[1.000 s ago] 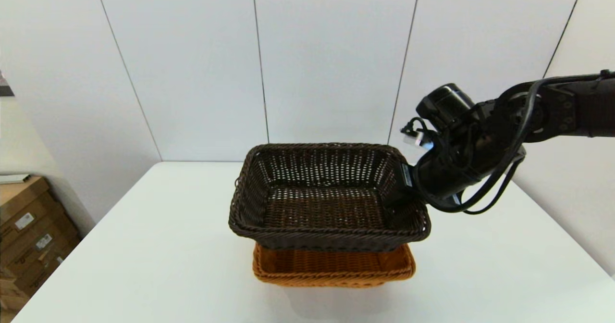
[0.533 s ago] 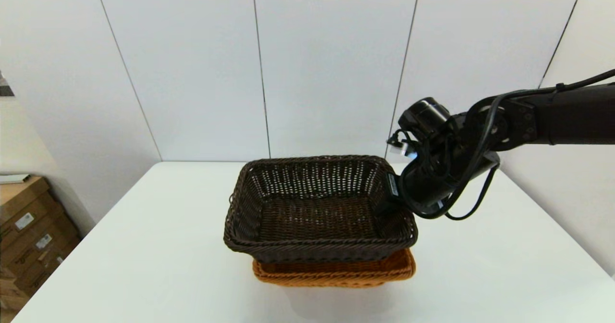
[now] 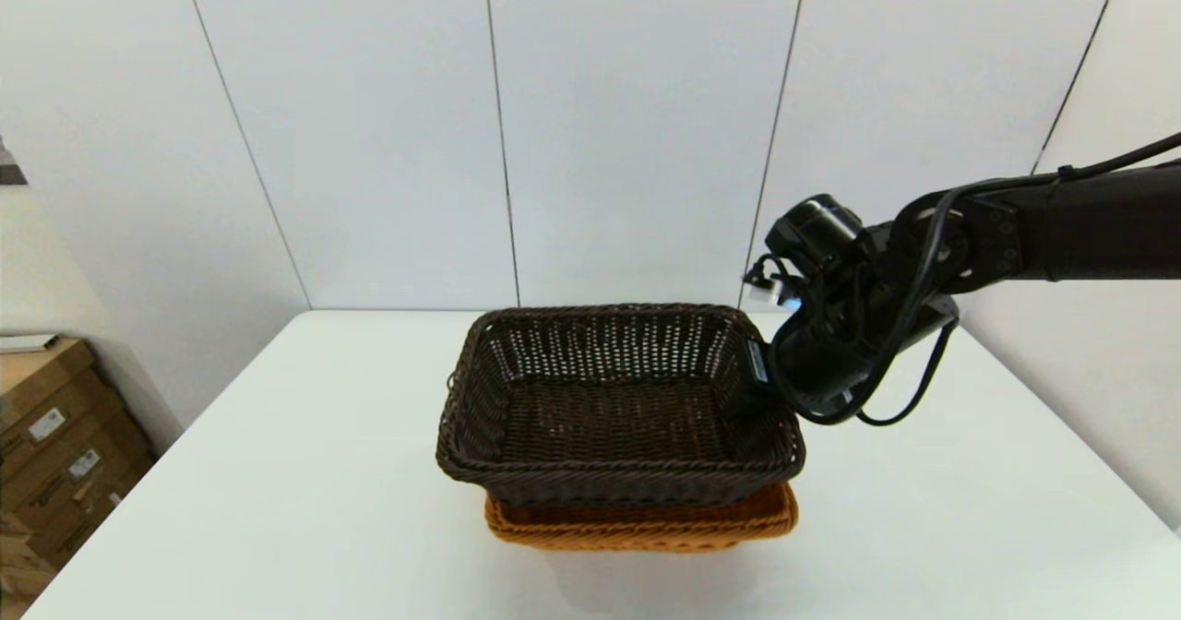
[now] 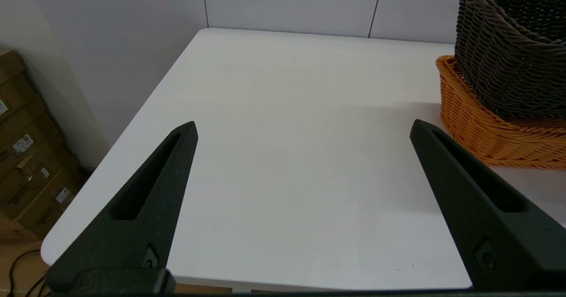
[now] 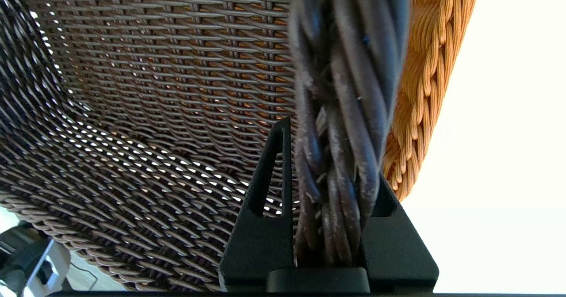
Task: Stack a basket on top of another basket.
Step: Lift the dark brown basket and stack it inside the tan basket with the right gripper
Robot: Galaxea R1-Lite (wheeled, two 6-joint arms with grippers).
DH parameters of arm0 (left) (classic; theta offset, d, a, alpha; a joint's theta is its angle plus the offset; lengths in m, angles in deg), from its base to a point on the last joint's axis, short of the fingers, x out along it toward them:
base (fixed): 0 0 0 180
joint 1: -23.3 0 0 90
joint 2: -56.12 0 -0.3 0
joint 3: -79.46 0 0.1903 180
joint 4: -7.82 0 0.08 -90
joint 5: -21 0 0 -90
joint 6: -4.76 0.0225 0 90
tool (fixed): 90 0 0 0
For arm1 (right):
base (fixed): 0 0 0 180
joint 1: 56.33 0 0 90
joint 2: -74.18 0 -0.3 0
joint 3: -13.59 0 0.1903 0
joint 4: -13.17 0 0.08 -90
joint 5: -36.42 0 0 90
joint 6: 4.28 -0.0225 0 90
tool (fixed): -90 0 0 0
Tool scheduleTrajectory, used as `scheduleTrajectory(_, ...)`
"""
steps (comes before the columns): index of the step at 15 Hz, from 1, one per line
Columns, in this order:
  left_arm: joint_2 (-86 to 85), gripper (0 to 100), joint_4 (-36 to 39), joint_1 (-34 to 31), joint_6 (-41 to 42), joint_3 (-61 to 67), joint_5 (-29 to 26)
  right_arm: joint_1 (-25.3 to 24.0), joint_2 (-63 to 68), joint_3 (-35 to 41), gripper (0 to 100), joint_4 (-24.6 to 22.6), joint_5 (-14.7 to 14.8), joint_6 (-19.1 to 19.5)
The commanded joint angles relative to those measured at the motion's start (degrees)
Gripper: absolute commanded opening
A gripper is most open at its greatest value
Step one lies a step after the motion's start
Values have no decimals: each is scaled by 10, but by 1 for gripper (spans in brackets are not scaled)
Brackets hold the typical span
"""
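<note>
Down came the dark basket (image 3: 618, 408) over the last second, carried lower and a touch leftward, and by now it sat nested on the orange basket (image 3: 646, 523), whose near rim alone peeked out beneath it in the head view. Between the half-second mark and now it barely shifted.

The right gripper (image 3: 752, 389) was clamped on the dark basket's right-hand braided rim; the right wrist view showed that rim (image 5: 340, 155) pinched between the two black fingers (image 5: 265, 199), one inside the basket and one outside, with the orange weave just beyond the outer finger and glowing through the dark mesh.

A small pale label on the gripper body faced the basket, but its writing could not be read. Stickers on the cardboard boxes (image 3: 55, 445) off the tabletop's left edge were likewise illegible.

The left gripper (image 4: 305, 129) hung wide open and empty over bare white tabletop (image 4: 287, 155), both baskets well off to its right side and cut off by the frame there. Most of the orange basket stayed hidden under the dark one.
</note>
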Motion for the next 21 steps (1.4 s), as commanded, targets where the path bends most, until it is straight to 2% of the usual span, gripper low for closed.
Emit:
scheduleTrajectory(1,-1,100,0,0,-1,0,0,15,-1,0,0,2,-2,11)
scheduleTrajectory(7,-1,100,0,1,-1,0,0,31,3,5,0,13,-5,47)
scheduleTrajectory(21,-1,100,0,0,-1,0,0,23,28,0,0,6,-5,48)
